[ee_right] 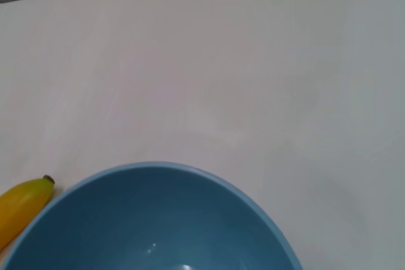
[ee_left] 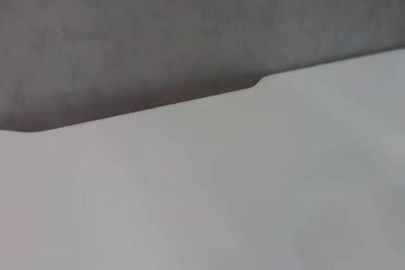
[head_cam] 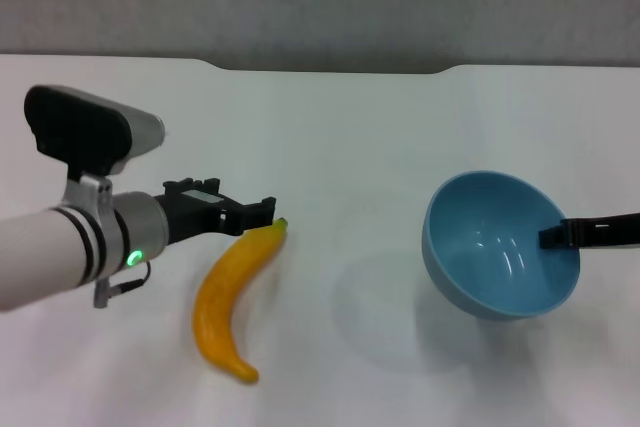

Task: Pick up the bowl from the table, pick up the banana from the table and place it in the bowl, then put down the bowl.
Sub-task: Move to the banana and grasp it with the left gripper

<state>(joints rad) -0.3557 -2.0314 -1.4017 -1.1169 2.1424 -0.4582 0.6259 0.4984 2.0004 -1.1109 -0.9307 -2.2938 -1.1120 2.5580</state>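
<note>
Right gripper [head_cam: 556,236] grasping bowl [head_cam: 500,244], lifted; left gripper [head_cam: 262,213] released beside banana [head_cam: 235,297] stem; next: close on banana

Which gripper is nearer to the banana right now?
Left. The left gripper is right at the banana's stem end; the right gripper is across the table at the bowl's rim.
</note>
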